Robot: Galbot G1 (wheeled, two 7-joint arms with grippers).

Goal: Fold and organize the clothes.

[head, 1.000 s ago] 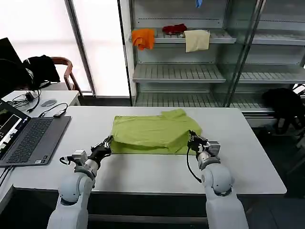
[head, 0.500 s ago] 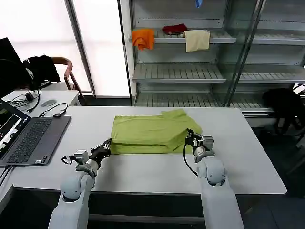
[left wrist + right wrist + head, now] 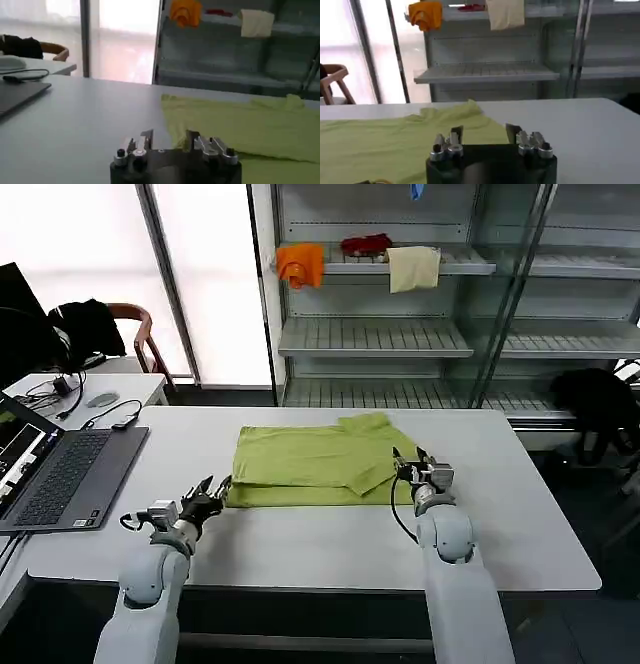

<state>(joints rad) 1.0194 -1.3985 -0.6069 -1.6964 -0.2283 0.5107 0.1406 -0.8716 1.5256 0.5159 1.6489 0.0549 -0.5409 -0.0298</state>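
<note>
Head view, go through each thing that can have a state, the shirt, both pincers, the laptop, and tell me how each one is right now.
T-shirt: folded, flat on the table, held by nothing.
Left pincer: open, at the shirt's near left corner, empty.
Right pincer: open, at the shirt's near right edge, empty.
Laptop: lid open, screen lit.
Orange cloth: draped over the shelf edge.
Cream cloth: draped over the shelf edge.

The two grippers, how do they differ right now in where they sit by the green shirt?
The left gripper sits by the T-shirt's near left corner, above bare table; the right gripper sits at the shirt's right edge. The left gripper is nearer the laptop; the right has bare table beside it. Both are open and hold nothing.
</note>
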